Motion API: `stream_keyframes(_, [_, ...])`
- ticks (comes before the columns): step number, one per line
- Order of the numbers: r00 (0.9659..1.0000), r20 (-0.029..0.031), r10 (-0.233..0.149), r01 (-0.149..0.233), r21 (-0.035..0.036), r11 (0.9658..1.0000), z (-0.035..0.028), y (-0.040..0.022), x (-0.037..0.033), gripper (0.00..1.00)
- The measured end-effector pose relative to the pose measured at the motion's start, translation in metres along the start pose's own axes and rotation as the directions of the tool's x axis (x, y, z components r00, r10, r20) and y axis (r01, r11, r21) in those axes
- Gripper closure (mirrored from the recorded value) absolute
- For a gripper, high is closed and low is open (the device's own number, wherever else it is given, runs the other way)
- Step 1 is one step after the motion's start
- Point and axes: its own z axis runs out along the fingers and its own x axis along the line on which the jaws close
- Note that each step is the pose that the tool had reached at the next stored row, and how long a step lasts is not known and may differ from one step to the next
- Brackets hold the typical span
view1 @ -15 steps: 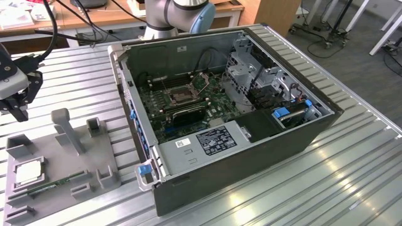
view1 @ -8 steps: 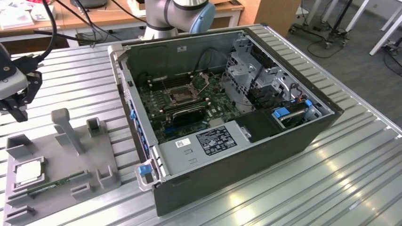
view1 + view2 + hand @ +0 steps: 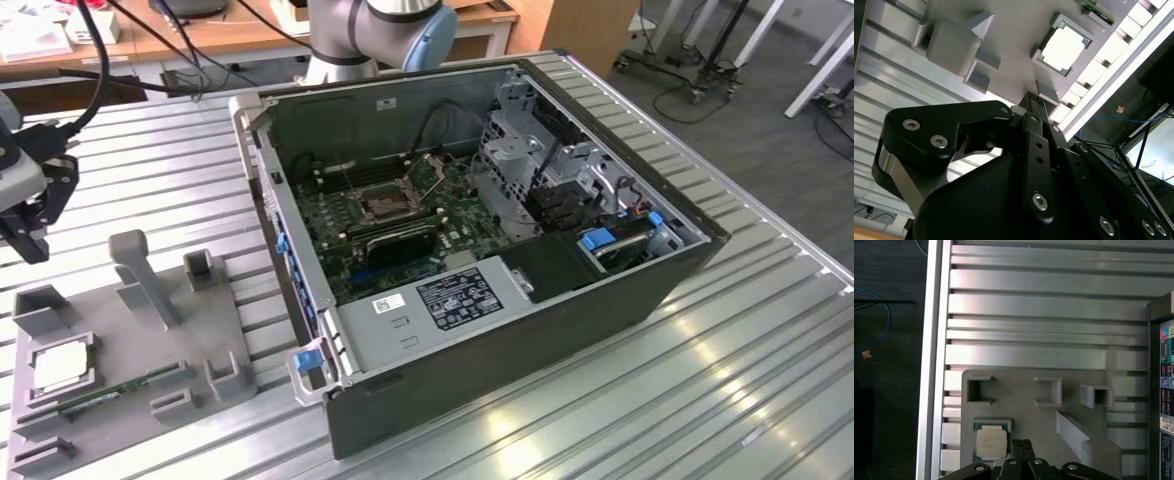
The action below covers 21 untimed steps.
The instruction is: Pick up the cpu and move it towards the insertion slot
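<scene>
The gripper hangs with its two slim fingers pressed together and nothing between them, as both wrist views show. Below it, and a little off to one side of the fingertips rather than straight under them, the cpu lies flat in a square recess of the grey plate. To my eye the pick-up has not begun. Doing it well calls for spreading the fingers wider than the chip first, then centring the hand over it with the fingers square to two opposite edges. The descent should be straight, so that the tips slip into the gaps at the recess edge and do not press on the pale face. A light, even squeeze and a level lift should keep the chip from tipping against the recess walls. A slanted post rises from the plate on the hand's other side and wants a little clearance. Well away from the hand, the insertion slot sits inside the open computer case.
</scene>
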Motion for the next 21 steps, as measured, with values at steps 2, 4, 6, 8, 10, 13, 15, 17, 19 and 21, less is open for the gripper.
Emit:
stream_keyframes(2, [1.0000, -0.0001, 0.000, 0.000, 0.0001, 1.0000, 0.0025, -0.0001, 0.0008, 0.89])
stream_keyframes(4, [1.0000, -0.0001, 0.000, 0.000, 0.0001, 1.0000, 0.0048, -0.0002, 0.0015, 0.89])
stream_keyframes(6, [1.0000, -0.0001, 0.000, 0.000, 0.0001, 1.0000, 0.0064, -0.0002, 0.0021, 0.89])
stream_keyframes(8, [1.0000, -0.0001, 0.000, 0.000, 0.0001, 1.0000, 0.0084, -0.0003, 0.0026, 0.89])
stream_keyframes(10, [1.0000, -0.0002, 0.000, 0.000, 0.0001, 1.0000, 0.0106, -0.0004, 0.0029, 0.89])
stream_keyframes(13, [1.0000, -0.0002, 0.000, 0.000, 0.0001, 1.0000, 0.0139, -0.0005, 0.0035, 0.89])
stream_keyframes(15, [1.0000, -0.0001, 0.000, 0.000, 0.0001, 1.0000, 0.0161, -0.0007, 0.0039, 0.89])
stream_keyframes(17, [1.0000, -0.0002, 0.000, 0.000, 0.0001, 1.0000, 0.0182, -0.0008, 0.0043, 0.89])
stream_keyframes(19, [1.0000, -0.0001, 0.000, 0.000, 0.0001, 1.0000, 0.0205, -0.0009, 0.0048, 0.89])
stream_keyframes(21, [1.0000, 0.0000, 0.000, 0.000, 0.0001, 1.0000, 0.0228, -0.0010, 0.0052, 0.89])
